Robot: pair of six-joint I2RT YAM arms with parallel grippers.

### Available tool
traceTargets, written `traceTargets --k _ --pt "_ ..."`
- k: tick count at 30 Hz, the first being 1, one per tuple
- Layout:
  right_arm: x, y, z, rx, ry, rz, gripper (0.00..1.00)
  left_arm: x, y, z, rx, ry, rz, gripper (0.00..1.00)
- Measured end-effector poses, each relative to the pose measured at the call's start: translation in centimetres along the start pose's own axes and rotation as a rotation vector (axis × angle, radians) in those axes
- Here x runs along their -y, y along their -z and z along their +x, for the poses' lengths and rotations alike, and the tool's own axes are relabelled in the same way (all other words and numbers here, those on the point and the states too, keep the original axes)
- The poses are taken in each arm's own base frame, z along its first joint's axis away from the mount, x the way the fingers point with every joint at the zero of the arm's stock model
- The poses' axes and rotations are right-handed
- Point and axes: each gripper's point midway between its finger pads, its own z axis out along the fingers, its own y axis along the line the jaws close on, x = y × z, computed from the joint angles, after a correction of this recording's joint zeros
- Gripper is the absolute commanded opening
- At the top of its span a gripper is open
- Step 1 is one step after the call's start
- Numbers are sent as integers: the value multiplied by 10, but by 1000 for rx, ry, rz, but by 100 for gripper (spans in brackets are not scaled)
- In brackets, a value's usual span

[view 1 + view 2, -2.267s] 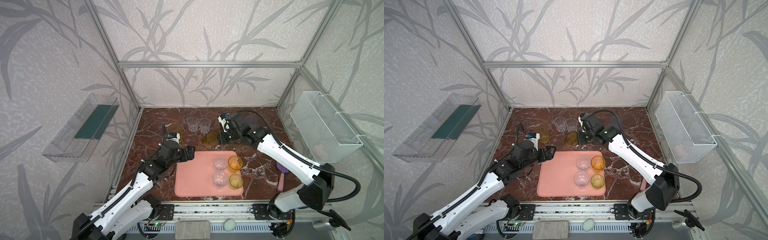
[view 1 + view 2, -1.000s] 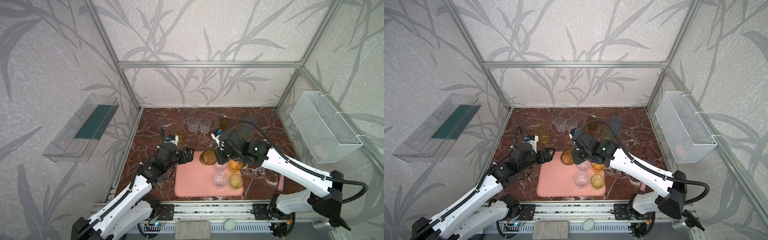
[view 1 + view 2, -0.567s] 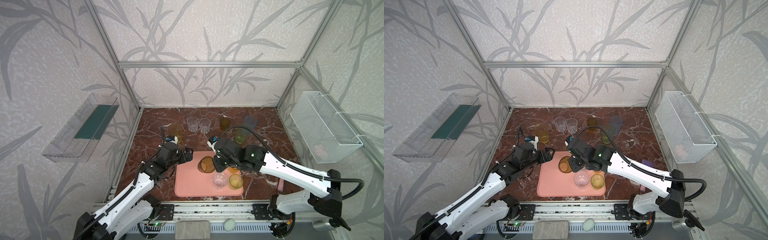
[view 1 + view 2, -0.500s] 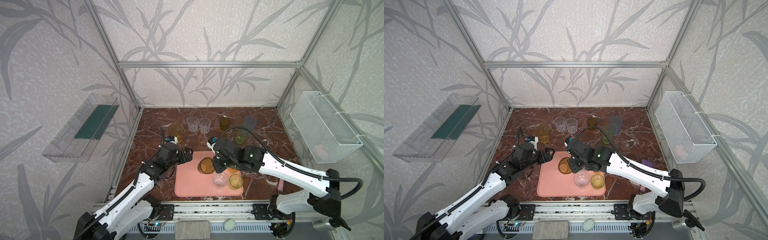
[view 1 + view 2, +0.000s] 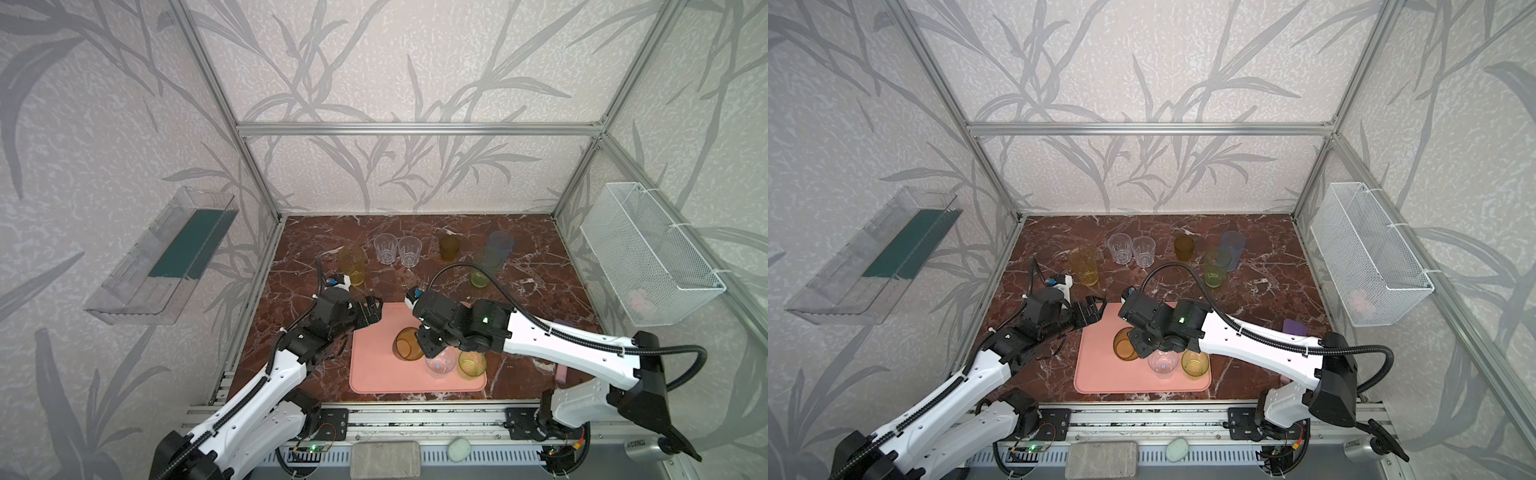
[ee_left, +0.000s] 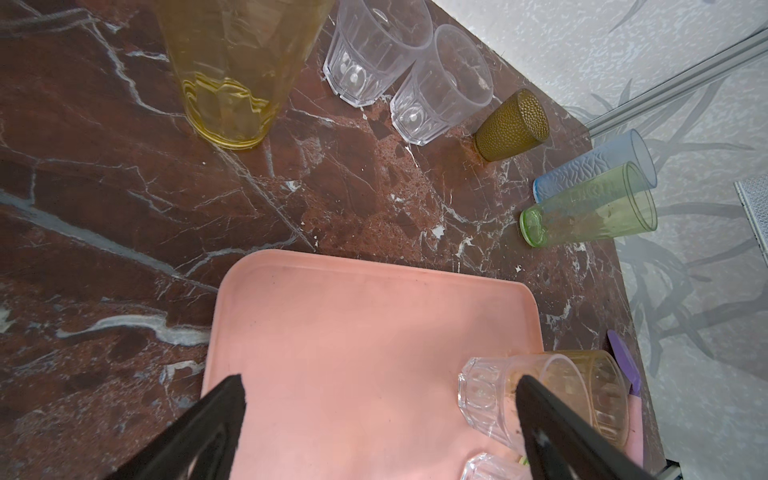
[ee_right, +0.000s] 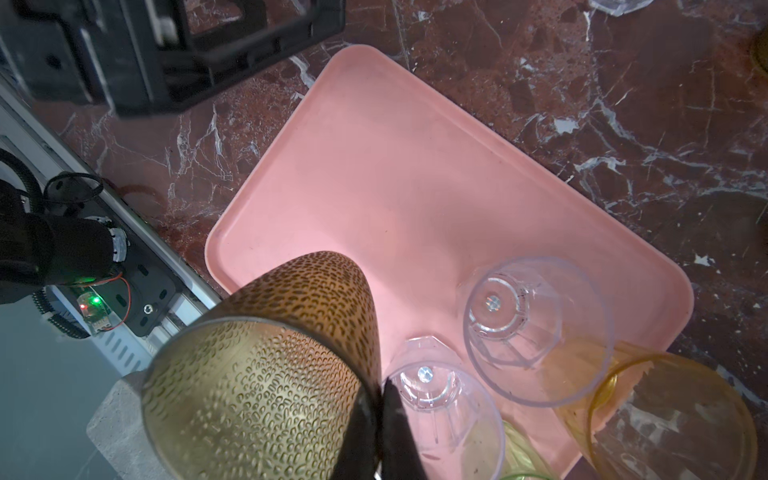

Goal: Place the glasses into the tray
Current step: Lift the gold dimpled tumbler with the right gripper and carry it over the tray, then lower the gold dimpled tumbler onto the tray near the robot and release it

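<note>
The glasses (image 5: 440,365) are a little under halfway home, judging by the count. Four stand inside the tray (image 5: 374,376), bunched at its lower right corner in a top view: two clear tumblers (image 7: 536,328), an orange one (image 7: 673,419) and a yellow-green one (image 5: 471,364). A fifth, the dimpled amber glass (image 5: 407,344), hangs tilted over the tray's middle, just left of that cluster. Its rim wall is pinched between the pressed-together fingers of the right end effector (image 7: 376,401); whether its base touches the tray cannot be told. Six are out on the bench (image 5: 540,266), above the tray in the frame: a tall yellow glass (image 5: 352,266), a pair of clear ones (image 5: 385,248) side by side, a second short amber glass (image 5: 449,248), and the tall green glass (image 5: 482,270) just in front of the tall blue-purple glass (image 5: 500,247). The left end effector (image 5: 370,309) is spread wide and empty over the tray's upper left corner. What is likely left is setting down the amber glass and fetching the other six.
</note>
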Motion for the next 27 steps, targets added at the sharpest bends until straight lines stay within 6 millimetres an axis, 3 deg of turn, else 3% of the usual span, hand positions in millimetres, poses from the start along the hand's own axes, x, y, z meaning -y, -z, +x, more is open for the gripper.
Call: traceTargets --k 8,27 --pt "-7 -24 16 -79 33 22 0 -6 -2 3 -2 22 -10 99" --pt "-17 -50 40 -182 67 42 0 -7 3 -1 24 25 -1 99"
